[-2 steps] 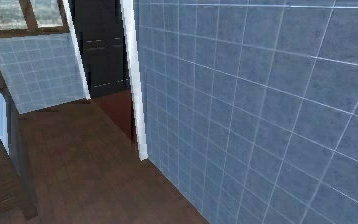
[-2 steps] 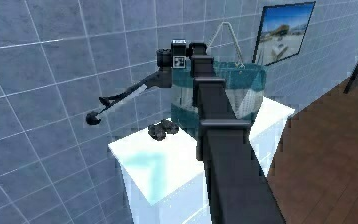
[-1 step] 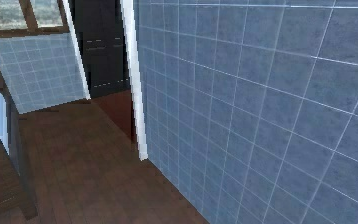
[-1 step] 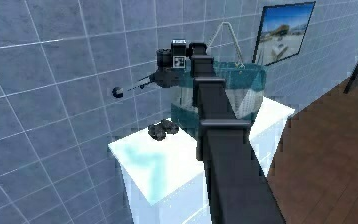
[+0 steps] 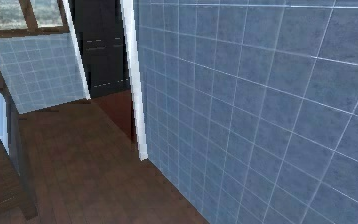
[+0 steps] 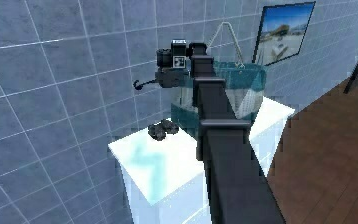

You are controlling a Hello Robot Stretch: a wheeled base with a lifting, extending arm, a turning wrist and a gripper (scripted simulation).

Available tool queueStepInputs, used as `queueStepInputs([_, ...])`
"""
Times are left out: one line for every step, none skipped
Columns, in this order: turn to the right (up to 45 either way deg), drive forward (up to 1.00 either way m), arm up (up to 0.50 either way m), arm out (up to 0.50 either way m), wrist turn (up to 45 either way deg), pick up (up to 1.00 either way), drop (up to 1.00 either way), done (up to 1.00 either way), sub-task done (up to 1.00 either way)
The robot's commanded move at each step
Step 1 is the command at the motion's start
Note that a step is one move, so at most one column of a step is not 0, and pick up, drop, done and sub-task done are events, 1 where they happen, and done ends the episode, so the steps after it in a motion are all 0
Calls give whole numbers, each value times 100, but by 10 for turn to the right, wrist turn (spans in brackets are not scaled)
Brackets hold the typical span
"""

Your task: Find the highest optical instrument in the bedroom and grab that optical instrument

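1. A white surface (image 6: 157,175) stands against a blue tiled wall (image 6: 57,90), with a bluish basket (image 6: 239,88) at its wall-side edge.
2. The small dark object (image 6: 165,128), perhaps binoculars, lies near that same edge, just beside the basket.
3. The gripper (image 6: 139,86) shows before bare tiles and holds nothing; I cannot tell the state of the jaws.
4. I judge the object light, stiff and smooth, with fragile lenses; take it across the middle body.

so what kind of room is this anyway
Probably a room inside a house; which kind of room is hard to tell. Its blue tiled walls meet a dark wood floor, a doorway leads on, and a white table stands by the wall near a framed picture.
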Motion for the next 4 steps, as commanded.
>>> queueStepInputs([0, 0, -24, 0, 0, 0, 0, 0, 0])
queueStepInputs([0, 0, 0, 0, 0, 100, 0, 0, 0])
queueStepInputs([0, 0, 10, 0, 0, 0, 0, 0, 0])
queueStepInputs([0, 0, 0, 0, 0, 0, 0, 100, 0])
